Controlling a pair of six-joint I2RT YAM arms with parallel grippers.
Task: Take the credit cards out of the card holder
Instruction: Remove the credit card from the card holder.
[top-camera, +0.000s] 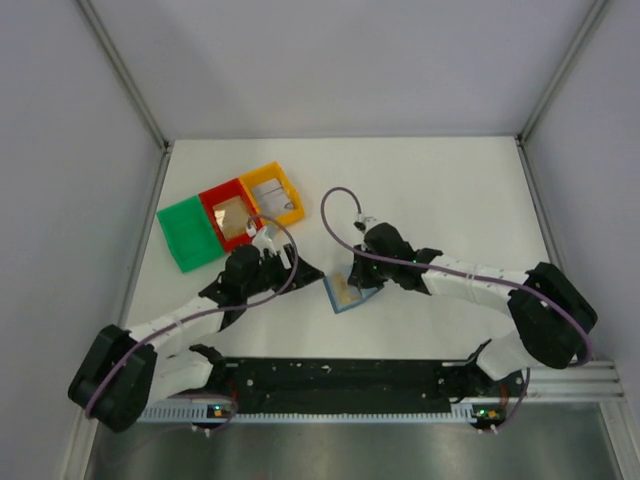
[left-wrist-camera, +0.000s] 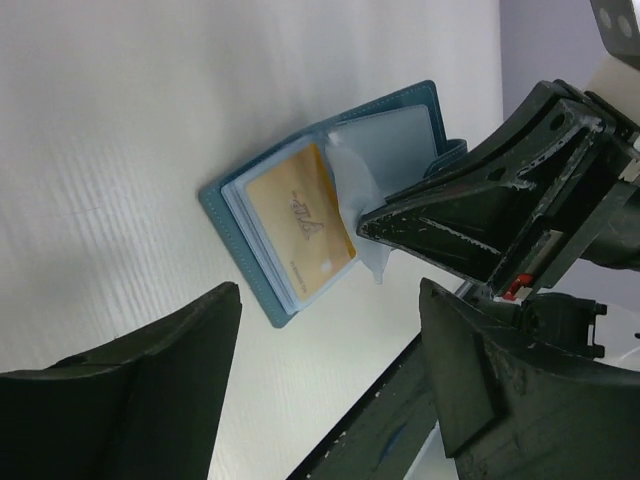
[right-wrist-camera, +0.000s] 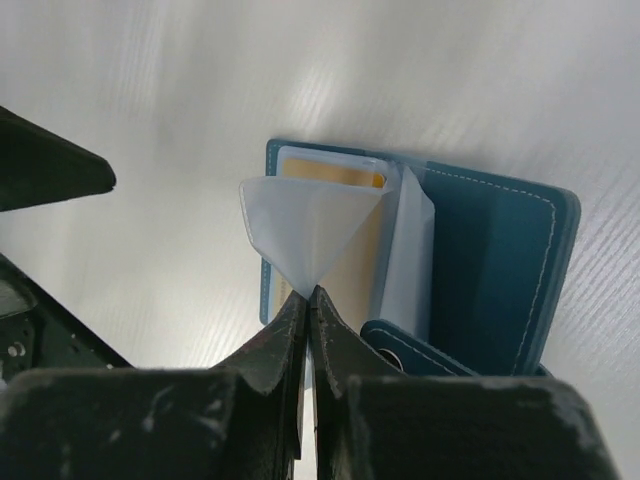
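The card holder (right-wrist-camera: 500, 270) lay open on the white table (top-camera: 450, 200), near the front edge and between the two arms, with its blue cover face down and its clear pockets facing up. A gold credit card (left-wrist-camera: 300, 225) sat in the topmost pocket of the stack on one panel. The right gripper (right-wrist-camera: 310, 292) had its jaws pressed together on the corner of a clear sleeve (right-wrist-camera: 305, 220), lifting it into a tent above that card while the rest of the holder stayed flat. The left gripper (left-wrist-camera: 330, 330) hung just beside the holder with its jaws spread wide and nothing between them. Well to the back left stood three small trays in a touching row. The green tray (top-camera: 190, 232) showed only its bare floor, and the red tray (top-camera: 212, 205) held a tan card (top-camera: 232, 215) lying flat. The yellow tray (top-camera: 262, 172) held a whitish card with dark markings.
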